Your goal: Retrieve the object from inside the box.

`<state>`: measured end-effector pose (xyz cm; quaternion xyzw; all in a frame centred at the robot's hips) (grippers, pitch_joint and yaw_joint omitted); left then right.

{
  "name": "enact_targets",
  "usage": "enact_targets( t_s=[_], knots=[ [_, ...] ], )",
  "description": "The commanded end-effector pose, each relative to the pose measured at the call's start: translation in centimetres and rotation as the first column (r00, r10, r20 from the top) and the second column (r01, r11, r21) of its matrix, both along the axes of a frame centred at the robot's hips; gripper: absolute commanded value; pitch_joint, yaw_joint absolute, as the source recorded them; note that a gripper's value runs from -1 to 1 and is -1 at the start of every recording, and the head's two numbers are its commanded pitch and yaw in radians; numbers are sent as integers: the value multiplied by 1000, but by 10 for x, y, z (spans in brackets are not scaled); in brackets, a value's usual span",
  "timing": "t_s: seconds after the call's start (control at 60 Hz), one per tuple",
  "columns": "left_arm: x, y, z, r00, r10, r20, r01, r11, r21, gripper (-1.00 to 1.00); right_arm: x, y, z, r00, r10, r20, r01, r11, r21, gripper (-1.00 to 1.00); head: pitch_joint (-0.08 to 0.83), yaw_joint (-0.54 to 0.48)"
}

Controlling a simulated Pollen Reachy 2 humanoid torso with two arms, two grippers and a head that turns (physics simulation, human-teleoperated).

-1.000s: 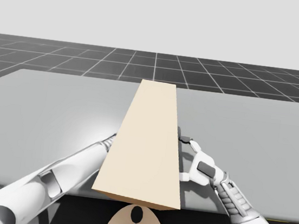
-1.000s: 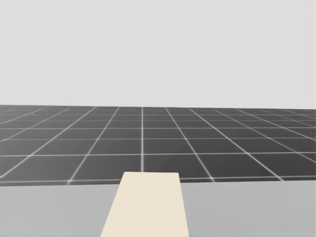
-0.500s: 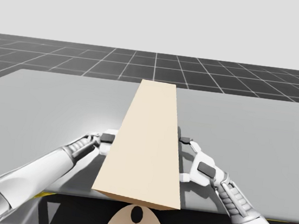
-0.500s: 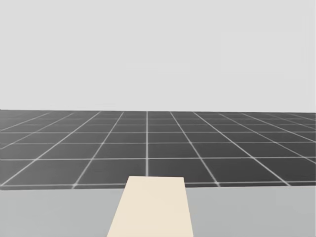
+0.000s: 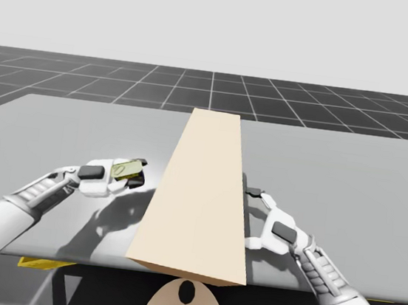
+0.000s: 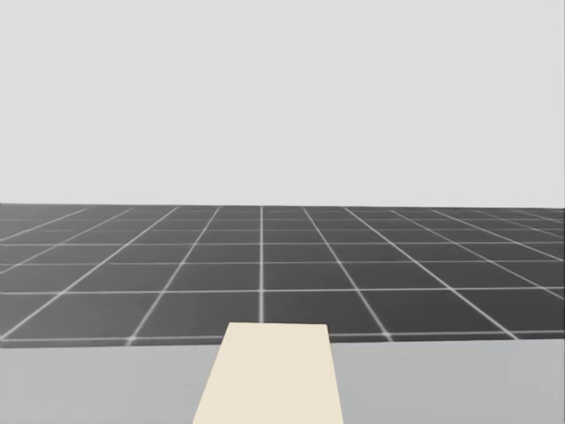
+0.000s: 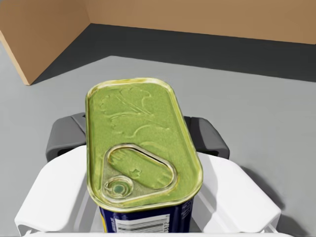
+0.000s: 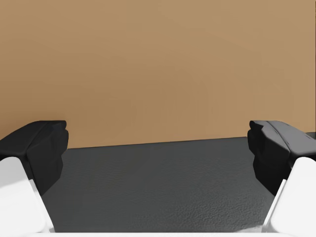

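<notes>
High view, left of centre: the left gripper (image 5: 134, 174) is clamped on the green-topped can (image 5: 127, 168), which is outside the tan box (image 5: 200, 197), near its left wall. Right of centre, the right gripper (image 5: 253, 215) faces the box's right wall, fingers spread wide, holding nothing.

Green-lidded blue can (image 7: 143, 148); tan box (image 5: 203, 190)

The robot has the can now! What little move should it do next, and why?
Probably lower the left gripper and set the green-topped can on the table beside the tan box. The can is outside the box, gripped from both sides, so the retrieval looks nearly done.
</notes>
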<state>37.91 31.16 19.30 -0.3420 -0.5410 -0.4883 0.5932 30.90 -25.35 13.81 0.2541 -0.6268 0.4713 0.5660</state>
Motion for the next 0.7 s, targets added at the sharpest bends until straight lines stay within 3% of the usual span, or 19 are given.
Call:
enact_targets(
  t_s=[0.017, 0.317, 0.7],
  knots=[
    [13, 23, 47, 994, 30, 101, -25, 998, -52, 1000, 0, -2, 0, 1000, 0, -3, 0, 1000, -1, -1000, -12, -53],
    [15, 34, 110, 973, 85, 215, -82, 996, -24, 1000, -1, -4, -1, 1000, 7, -1, -7, 1000, -6, -1000, -16, -64],
    [10, 11, 201, 930, 88, 358, -100, 995, 16, 1000, -1, -10, -1, 1000, -5, -2, 5, 1000, -9, -1000, -15, -74]
  ],
)
